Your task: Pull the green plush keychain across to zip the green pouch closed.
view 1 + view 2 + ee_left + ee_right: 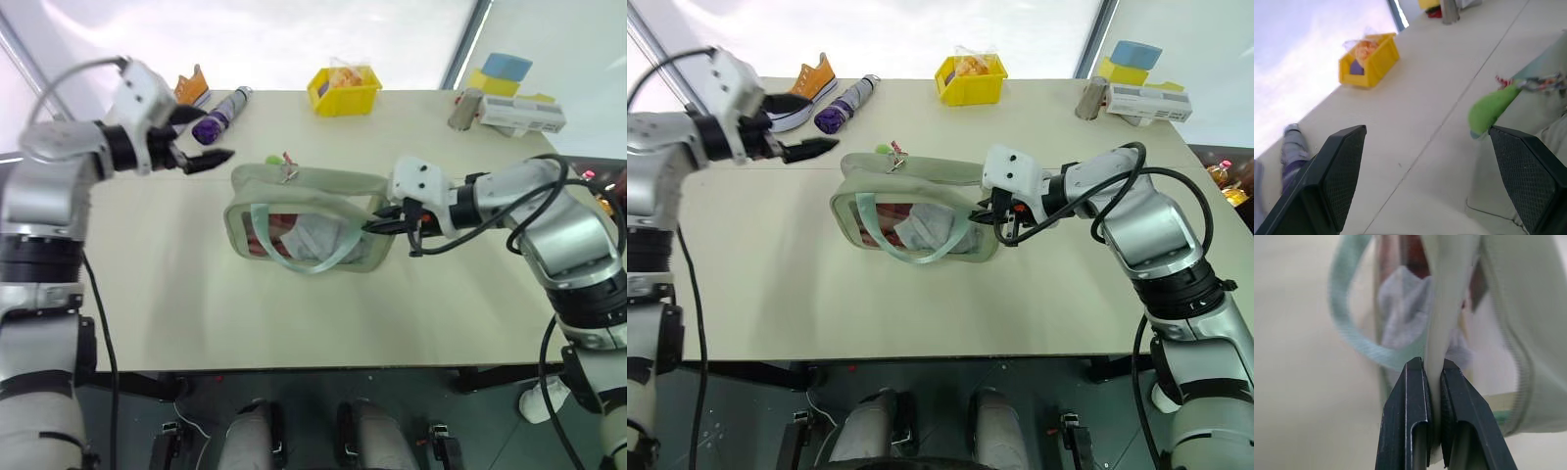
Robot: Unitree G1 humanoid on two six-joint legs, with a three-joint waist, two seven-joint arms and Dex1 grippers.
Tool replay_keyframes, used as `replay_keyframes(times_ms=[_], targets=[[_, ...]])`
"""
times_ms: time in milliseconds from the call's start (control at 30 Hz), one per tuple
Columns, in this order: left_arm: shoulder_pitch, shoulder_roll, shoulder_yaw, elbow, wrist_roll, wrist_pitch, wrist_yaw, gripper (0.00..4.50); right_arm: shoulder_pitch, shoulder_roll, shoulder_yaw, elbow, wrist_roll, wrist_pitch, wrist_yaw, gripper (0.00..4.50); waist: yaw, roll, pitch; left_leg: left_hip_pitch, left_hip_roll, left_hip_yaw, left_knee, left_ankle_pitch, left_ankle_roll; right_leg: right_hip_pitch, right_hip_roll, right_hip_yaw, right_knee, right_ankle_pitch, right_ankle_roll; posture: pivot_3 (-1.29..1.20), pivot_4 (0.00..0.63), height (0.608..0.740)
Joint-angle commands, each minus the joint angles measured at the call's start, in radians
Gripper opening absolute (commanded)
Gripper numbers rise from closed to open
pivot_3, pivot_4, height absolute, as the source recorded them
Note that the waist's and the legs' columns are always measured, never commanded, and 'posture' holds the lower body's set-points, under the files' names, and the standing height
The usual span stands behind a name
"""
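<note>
Beige table (147, 294), bright wall behind; right gripper (377, 226) pinching green pouch (304, 211) edge; left gripper (201, 137) spread wide, empty.

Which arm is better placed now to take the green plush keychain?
Left. The left gripper is open beside the green plush keychain, while the right gripper is shut on the green pouch edge.

Pouch (309, 220) at centre of table (196, 313), keychain (273, 160) at its far left corner; bin (344, 91) behind (far edge), bottle (221, 116) and shoe (192, 88) far left.
</note>
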Motion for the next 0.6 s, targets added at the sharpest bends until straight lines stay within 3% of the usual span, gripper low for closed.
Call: replay_keyframes(times_ms=[33, 367, 467, 600], targets=[[-0.069, -0.035, -0.027, 0.108, 0.076, -0.162, 0.005, 4.28, 0.029, -0.007, 0.021, -0.048, 0.029, 0.033, 0.014, 0.0, -0.002, 0.0, 0.0, 0.0, 0.0, 0.0, 0.0, 0.0, 0.0, 0.0, 0.0, 0.0, 0.0, 0.0, 0.0, 0.0, 0.15, 0.74], [-0.233, -0.107, -0.045, 0.436, 0.194, -0.432, 0.023, 4.28, 0.057, -0.03, 0.009, -0.113, 0.057, 0.082, 0.004, 0.0, -0.003, 0.0, 0.0, 0.0, 0.0, 0.0, 0.0, 0.0, 0.0, -0.001, 0.0, 0.0, 0.0, 0.0, 0.0, 0.0, 0.15, 0.74], [-0.222, -0.108, -0.059, 0.453, 0.209, -0.469, -0.013, 4.28, 0.06, -0.036, 0.008, -0.121, 0.064, 0.087, -0.002, 0.0, -0.003, 0.0, 0.0, 0.0, 0.0, 0.0, 0.0, 0.0, 0.0, -0.001, 0.0, 0.0, 0.0, 0.0, 0.0, 0.0, 0.15, 0.74], [-0.162, -0.088, -0.077, 0.343, 0.173, -0.425, -0.184, 4.28, 0.055, -0.04, 0.008, -0.106, 0.058, 0.083, -0.009, 0.0, -0.003, 0.0, 0.0, -0.001, 0.001, 0.0, 0.0, 0.0, 0.0, -0.001, 0.0, 0.0, 0.0, 0.0, 0.0, 0.0, 0.15, 0.74]])
